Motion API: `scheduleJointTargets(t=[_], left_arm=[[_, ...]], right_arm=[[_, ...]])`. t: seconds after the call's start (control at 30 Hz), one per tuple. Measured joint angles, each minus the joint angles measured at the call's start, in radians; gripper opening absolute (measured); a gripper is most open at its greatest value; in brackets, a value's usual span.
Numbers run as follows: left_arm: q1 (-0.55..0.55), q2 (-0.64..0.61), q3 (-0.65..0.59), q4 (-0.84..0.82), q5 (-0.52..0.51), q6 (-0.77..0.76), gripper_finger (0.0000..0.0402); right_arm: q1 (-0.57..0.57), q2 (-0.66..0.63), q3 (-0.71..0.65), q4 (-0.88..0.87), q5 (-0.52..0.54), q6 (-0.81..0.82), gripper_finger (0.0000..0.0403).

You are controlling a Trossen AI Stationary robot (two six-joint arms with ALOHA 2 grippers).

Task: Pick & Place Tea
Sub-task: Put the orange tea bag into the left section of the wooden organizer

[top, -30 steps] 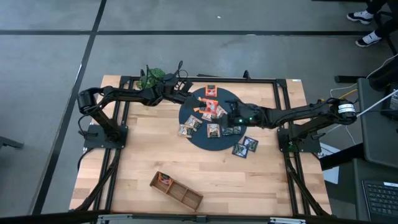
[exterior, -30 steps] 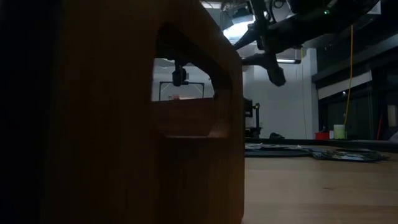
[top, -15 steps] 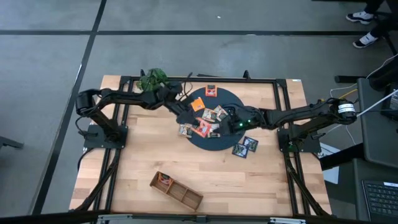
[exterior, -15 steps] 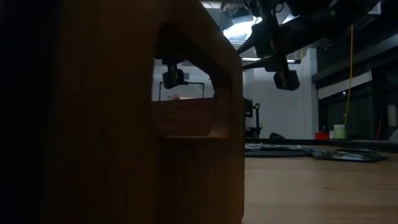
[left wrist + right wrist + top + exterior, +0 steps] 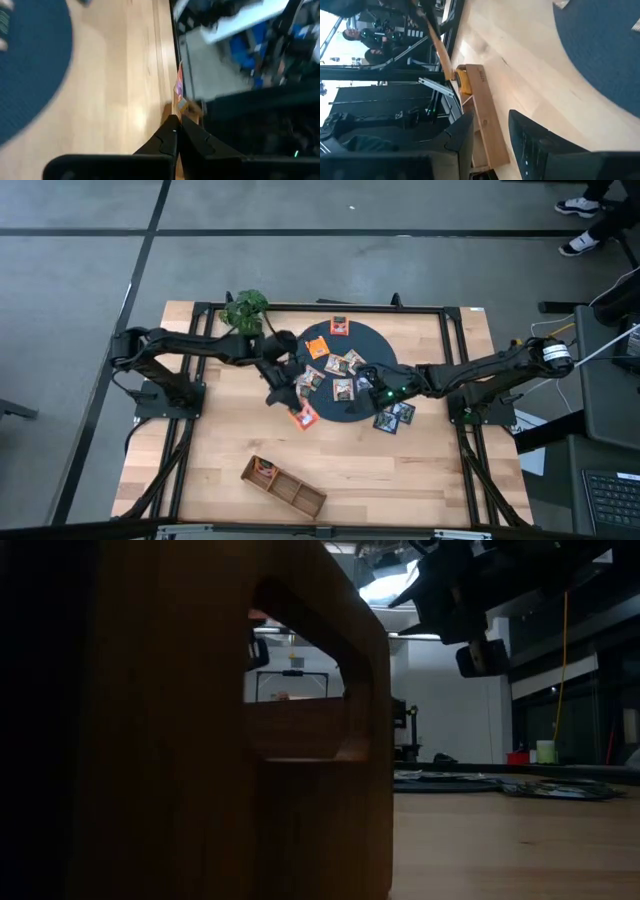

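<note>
Pale smooth wooden table (image 5: 350,460), matt dark woven-looking round mat (image 5: 372,345), brown wooden tray (image 5: 285,486).

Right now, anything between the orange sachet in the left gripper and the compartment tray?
Nothing visible. The left gripper is shut on the orange sachet just off the round mat, and only bare table lies between it and the compartment tray.

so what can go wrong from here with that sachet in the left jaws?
1. The left gripper pinches the orange sachet only by an edge, seen thin-on in its wrist view; it may slip or twist out on the way to the wooden tray.
2. The tray lies angled with narrow compartments, so a release from above could miss.
3. The right gripper, jaws open, hangs well above the mat's edge; if lowered, it could nudge sachets lying there.
</note>
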Motion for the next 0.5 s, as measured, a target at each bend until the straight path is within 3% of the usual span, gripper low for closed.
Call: scheduleJointTargets(t=[0.23, 0.5], left_arm=[[-0.127, -0.001, 0.166, -0.399, -0.162, 0.202, 0.0002], [-0.305, -0.001, 0.259, -0.597, -0.206, 0.168, 0.0002]], right_arm=[[0.067, 0.0, 0.0, 0.0, 0.002, 0.036, 0.0123], [0.148, 0.0, 0.0, 0.0, 0.067, 0.033, 0.0123]])
